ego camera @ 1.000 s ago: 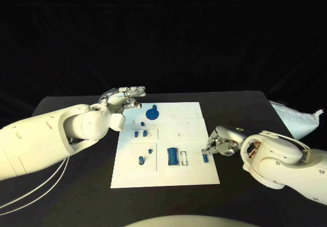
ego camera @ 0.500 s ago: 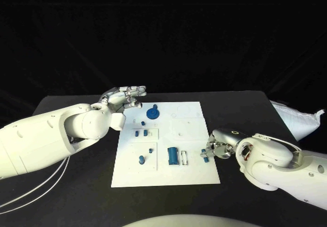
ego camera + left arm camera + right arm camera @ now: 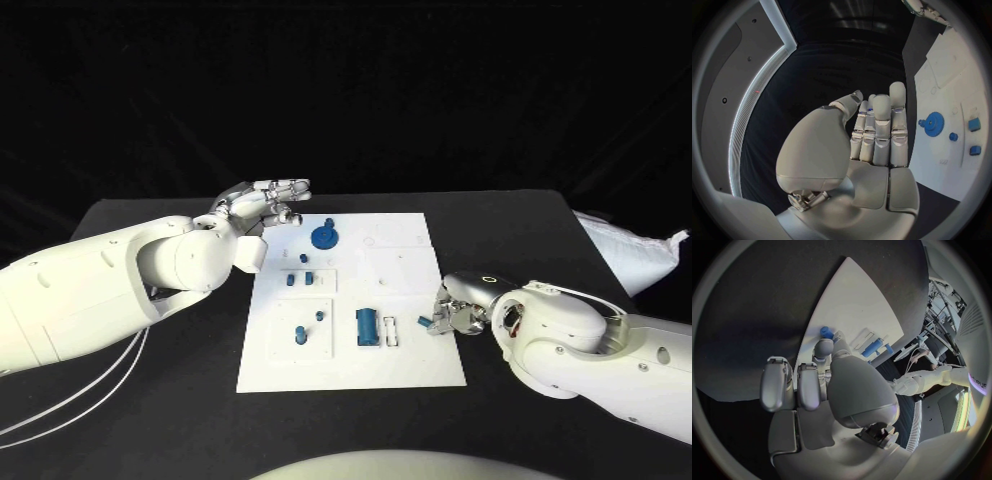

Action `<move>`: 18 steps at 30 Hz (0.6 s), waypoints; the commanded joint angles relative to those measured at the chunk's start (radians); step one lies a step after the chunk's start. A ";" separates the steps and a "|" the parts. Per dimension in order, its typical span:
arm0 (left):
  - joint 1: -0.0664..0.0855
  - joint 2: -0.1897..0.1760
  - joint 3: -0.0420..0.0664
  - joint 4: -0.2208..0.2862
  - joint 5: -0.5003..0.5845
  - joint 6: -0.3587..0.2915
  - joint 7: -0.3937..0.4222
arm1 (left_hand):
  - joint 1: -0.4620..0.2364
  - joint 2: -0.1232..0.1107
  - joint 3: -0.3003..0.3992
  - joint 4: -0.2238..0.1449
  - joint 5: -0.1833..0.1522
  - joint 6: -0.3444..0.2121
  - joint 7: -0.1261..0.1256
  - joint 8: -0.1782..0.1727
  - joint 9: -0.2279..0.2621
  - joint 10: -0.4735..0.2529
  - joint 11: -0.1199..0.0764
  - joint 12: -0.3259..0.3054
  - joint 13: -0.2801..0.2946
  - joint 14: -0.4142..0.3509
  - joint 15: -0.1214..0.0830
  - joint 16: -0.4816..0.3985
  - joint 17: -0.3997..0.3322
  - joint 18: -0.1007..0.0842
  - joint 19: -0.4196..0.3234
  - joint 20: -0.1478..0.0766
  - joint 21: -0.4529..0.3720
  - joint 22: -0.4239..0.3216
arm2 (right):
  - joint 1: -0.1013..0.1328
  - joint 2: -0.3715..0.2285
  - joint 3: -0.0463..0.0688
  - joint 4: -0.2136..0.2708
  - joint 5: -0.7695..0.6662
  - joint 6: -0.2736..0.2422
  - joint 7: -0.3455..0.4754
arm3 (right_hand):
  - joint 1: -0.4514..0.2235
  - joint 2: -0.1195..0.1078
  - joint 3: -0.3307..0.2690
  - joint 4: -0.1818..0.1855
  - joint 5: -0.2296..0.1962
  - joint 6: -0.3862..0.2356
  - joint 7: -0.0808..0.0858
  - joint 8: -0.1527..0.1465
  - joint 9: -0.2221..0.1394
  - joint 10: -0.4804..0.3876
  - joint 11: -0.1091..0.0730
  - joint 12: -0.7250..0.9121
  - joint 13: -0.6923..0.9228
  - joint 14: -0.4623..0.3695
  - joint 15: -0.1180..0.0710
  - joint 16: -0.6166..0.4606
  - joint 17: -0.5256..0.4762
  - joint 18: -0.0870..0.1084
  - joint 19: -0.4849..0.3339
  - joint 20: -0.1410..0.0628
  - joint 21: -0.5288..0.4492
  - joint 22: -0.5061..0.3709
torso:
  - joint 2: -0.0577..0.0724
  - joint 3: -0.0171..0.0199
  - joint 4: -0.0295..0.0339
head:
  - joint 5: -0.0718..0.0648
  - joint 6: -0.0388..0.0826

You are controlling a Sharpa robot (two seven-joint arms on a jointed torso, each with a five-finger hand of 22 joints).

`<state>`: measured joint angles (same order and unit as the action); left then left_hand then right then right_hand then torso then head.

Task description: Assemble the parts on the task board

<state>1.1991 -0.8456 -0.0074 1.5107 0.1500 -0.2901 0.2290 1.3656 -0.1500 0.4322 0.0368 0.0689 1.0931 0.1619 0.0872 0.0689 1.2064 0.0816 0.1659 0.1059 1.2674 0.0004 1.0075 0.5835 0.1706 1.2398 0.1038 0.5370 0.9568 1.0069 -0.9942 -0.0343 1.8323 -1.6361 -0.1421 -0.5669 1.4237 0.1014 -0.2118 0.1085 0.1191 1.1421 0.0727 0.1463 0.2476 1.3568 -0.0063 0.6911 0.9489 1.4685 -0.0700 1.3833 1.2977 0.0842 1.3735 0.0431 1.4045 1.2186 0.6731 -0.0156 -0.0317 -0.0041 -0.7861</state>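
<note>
Task board [image 3: 411, 265], a white plate, is lying in the middle of the black table [image 3: 173, 420] with its long side running away from the robot. Blue parts are sitting on it: a round gear-like disc [image 3: 326, 238] near the far end, a few small pegs [image 3: 299, 281] in the compartments along the board's left side, and a larger blue cylinder [image 3: 366, 327] lying in a slot toward the near end, just beside a narrow white slot piece [image 3: 389, 331]. At the board's right edge, the right hand [image 3: 456, 313] is reaching down with its fingers curled together, and a small blue peg [image 3: 426, 322] is showing at its fingertips; in the right wrist view the same blue peg [image 3: 825, 331] is sitting right at the tip of a finger [image 3: 822, 348], appearing pinched there, touching or just above the board. The left hand [image 3: 261, 205] is hovering above the table off the board's far left corner, holding nothing, its fingers [image 3: 879, 125] standing straight and close together with the thumb folded in front of them. A white bag [image 3: 635, 250] is lying at the table's right edge.
</note>
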 commanded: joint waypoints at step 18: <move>0.000 0.003 0.001 0.002 -0.005 0.019 0.002 | 0.002 0.008 -0.006 -0.001 0.001 -0.005 -0.003 0.006 0.000 -0.008 0.002 0.006 0.001 -0.006 0.001 -0.002 -0.001 0.012 0.000 0.000 -0.003 -0.001 | -0.029 0.052 -0.012 -0.019 -0.135 0.110 -0.016 | 0.055 0.000 0.065 -0.057 0.021 0.018 -0.005 -0.014 -0.001 0.002 -0.008 -0.006 0.002 0.054 -0.007 0.006 0.007 -0.011 0.005 -0.008 0.009 0.011 | 0.000 0.0001 -0.0003 | -0.003 0.005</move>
<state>1.1984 -0.8448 -0.0075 1.5108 0.1496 -0.2895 0.2282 1.3656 -0.1500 0.4322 0.0368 0.0689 1.0931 0.1620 0.0872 0.0689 1.2064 0.0815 0.1659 0.1057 1.2674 0.0004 1.0075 0.5836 0.1706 1.2399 0.1038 0.5371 0.9569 0.9959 -0.9433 -0.0311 1.8250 -1.7654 -0.1105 -0.5664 1.4813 0.1009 -0.1571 0.0526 0.1299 1.1541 0.0678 0.1316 0.2461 1.3537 -0.0063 0.6805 0.9481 1.4684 -0.0697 1.3832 1.3031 0.0842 1.3779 0.0387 1.4102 1.2279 0.6725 -0.0162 -0.0323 -0.0063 -0.7816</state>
